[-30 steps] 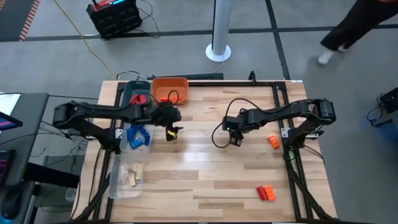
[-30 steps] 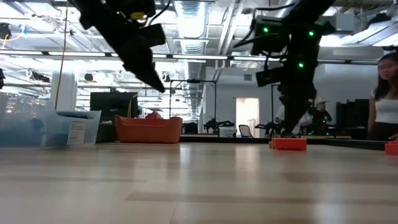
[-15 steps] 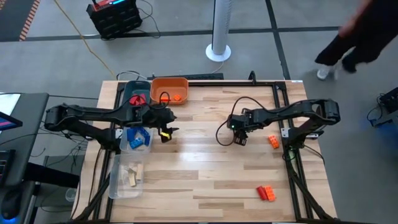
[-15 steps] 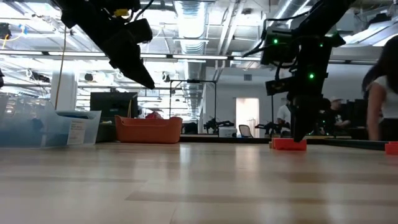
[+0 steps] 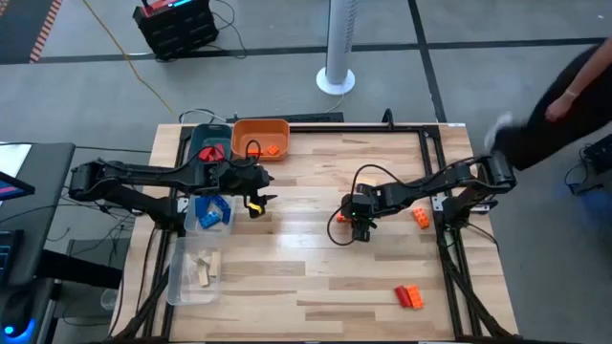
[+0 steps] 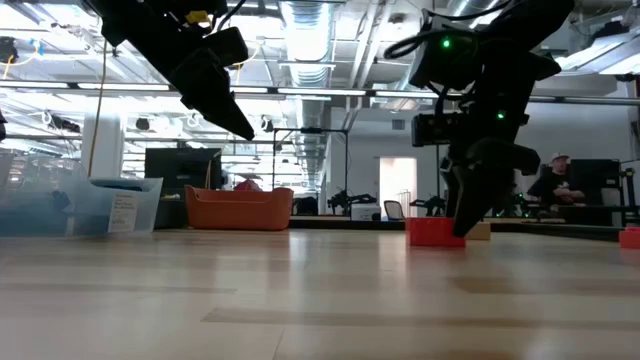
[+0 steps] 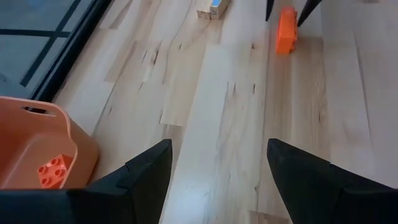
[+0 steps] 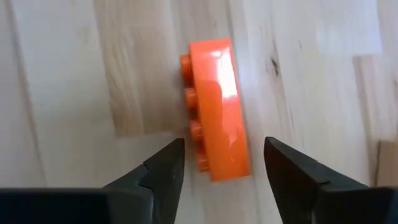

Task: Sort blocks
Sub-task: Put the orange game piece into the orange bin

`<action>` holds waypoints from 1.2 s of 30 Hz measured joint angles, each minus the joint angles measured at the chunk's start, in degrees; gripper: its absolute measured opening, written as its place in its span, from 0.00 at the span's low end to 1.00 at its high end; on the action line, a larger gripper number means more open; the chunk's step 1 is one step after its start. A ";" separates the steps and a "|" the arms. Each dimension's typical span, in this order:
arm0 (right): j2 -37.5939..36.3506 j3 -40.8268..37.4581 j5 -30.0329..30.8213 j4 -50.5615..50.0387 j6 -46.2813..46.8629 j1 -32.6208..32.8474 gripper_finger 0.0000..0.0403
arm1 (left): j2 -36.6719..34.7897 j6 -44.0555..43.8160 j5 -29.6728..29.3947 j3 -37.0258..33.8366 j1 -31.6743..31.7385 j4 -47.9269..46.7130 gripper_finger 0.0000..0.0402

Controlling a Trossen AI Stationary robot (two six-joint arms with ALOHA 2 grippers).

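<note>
An orange block (image 8: pixel 217 109) lies on its side on the table, studs sideways; it also shows as the block (image 5: pixel 339 218) in the high view and the block (image 6: pixel 433 232) in the low view. My right gripper (image 8: pixel 224 168) is open and low over it, pointing steeply down. One finger stands on each long side with a narrow gap. My left gripper (image 5: pixel 254 202) hangs open above the table beside the orange tray (image 5: pixel 260 139), which holds an orange block (image 7: pixel 50 173).
Another orange block (image 5: pixel 421 217) lies to the right and two red-orange ones (image 5: pixel 409 296) near the front right. Two clear trays (image 5: pixel 196 270) and a teal tray (image 5: pixel 210 145) line the left side. A person (image 5: pixel 564 91) walks beyond the table's far right.
My right gripper has sunk and gone toward the table's left and near edges, tipping more steeply down. The orange block under it now lies a little farther left. My left gripper has drawn back slightly toward the table's left edge.
</note>
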 joint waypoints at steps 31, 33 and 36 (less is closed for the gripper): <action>-0.15 12.23 0.74 6.39 -1.37 1.96 0.19 | 0.07 6.05 10.54 -10.32 -0.11 18.37 0.64; -0.15 13.26 1.26 9.72 -2.52 2.88 0.19 | 0.04 6.07 11.48 -10.27 -0.09 20.03 0.64; -0.15 13.93 3.21 15.17 -4.63 4.22 0.19 | 0.04 5.73 14.27 -10.27 -0.11 20.94 0.64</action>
